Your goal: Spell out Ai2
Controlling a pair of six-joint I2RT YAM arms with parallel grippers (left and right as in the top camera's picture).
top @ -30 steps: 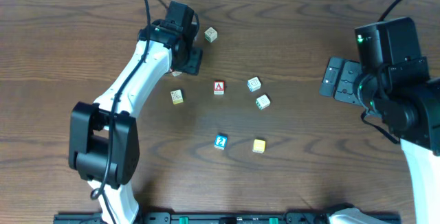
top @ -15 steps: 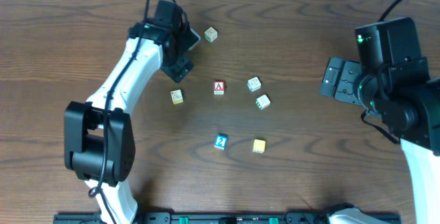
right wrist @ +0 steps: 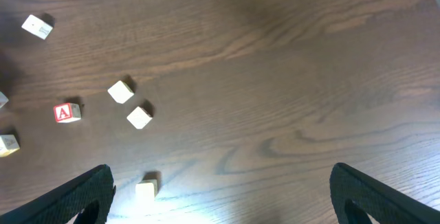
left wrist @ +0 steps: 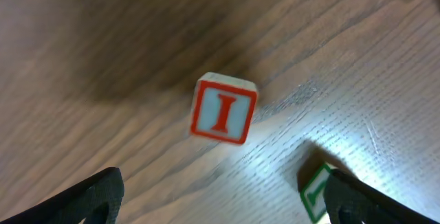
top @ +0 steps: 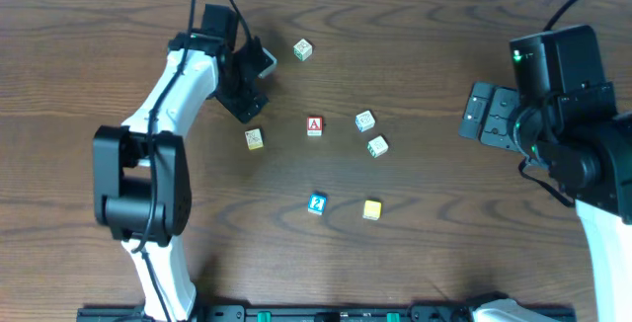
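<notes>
The "I" cube (left wrist: 223, 108), red-framed with a white face, lies on the wood ahead of my left gripper (left wrist: 230, 207), whose jaws stand wide open and empty. From overhead that cube (top: 255, 138) sits just below the left gripper (top: 245, 105). To its right is the red-framed "A" cube (top: 315, 125), which also shows in the right wrist view (right wrist: 67, 112). The blue-framed "2" cube (top: 316, 203) lies nearer the front. My right gripper (top: 476, 117) hovers open and empty at the far right (right wrist: 223, 200), well away from all cubes.
A green-marked cube (left wrist: 313, 191) lies clear of my left gripper's right fingertip. Other green-marked cubes lie at the back (top: 302, 49) and right of the "A" (top: 364, 120), (top: 377, 146). A plain yellow cube (top: 371, 209) rests beside the "2".
My left gripper has opened wide and swung left and down, away from the cream cube at the back. The loose cubes and the right arm have not moved.
</notes>
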